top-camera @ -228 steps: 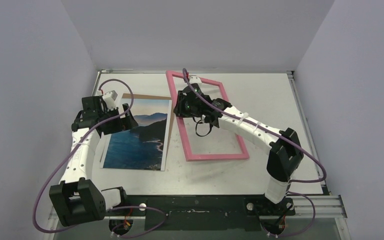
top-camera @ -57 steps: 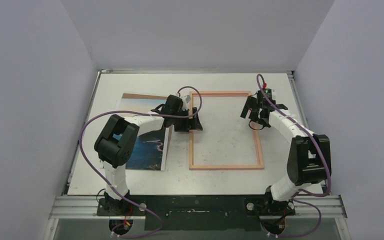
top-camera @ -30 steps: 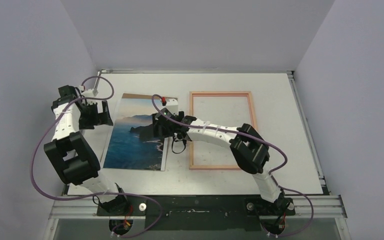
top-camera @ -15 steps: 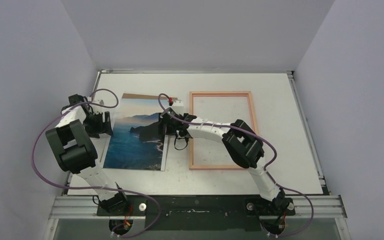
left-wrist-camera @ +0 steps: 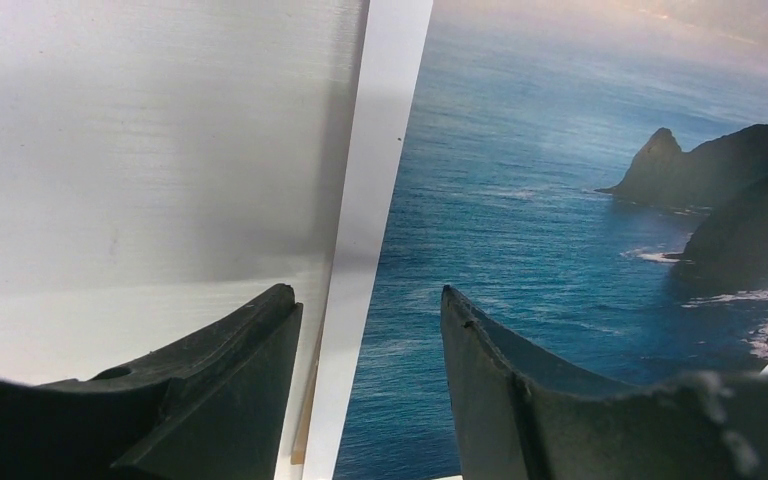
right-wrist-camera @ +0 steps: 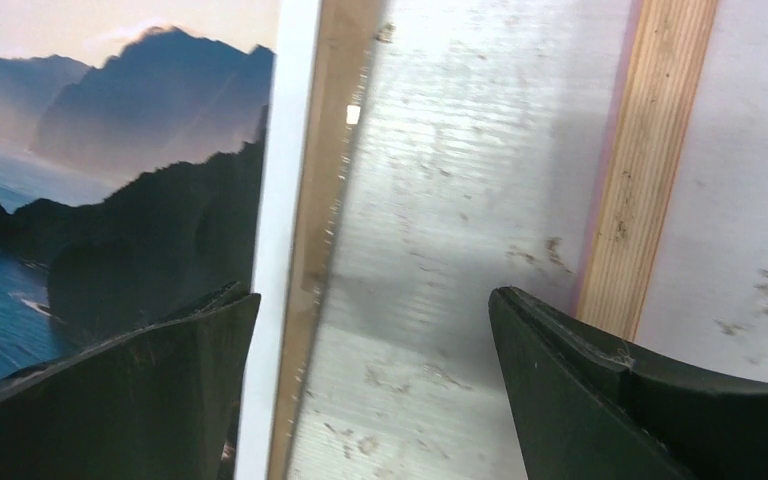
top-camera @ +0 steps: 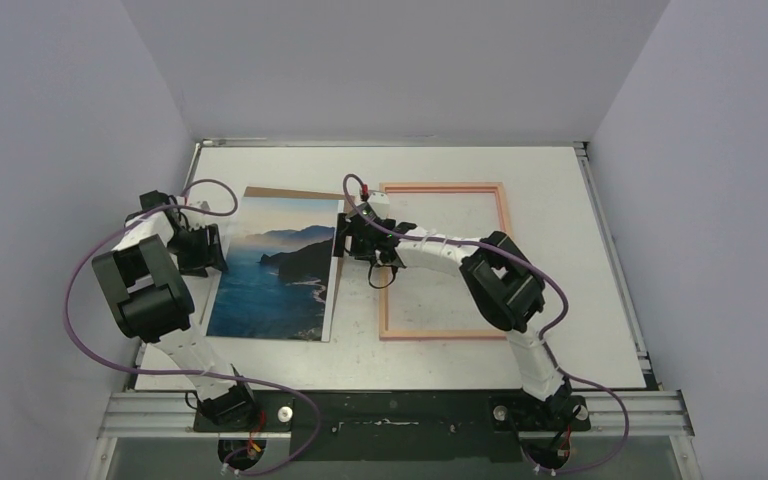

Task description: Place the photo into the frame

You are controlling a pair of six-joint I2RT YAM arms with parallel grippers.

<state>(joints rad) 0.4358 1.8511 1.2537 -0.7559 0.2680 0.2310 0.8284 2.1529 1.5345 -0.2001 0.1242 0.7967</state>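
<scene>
left gripper (left-wrist-camera: 367, 295): fingers partly apart, gripping nothing, astride the left border of the photo (left-wrist-camera: 560, 200).
right gripper (right-wrist-camera: 375, 295): fingers spread wide, one over the photo's right edge, the other just beside the left rail of the frame (right-wrist-camera: 650, 150).
photo: flat on the brown backing board (right-wrist-camera: 325, 180), left of the frame, outside it.
frame: flat on the table (top-camera: 580, 250), salmon side up.

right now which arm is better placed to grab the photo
Probably left: the left tool straddles the white edge of the photo. The right tool stands wide, one finger over the photo, the other near the frame.
</scene>
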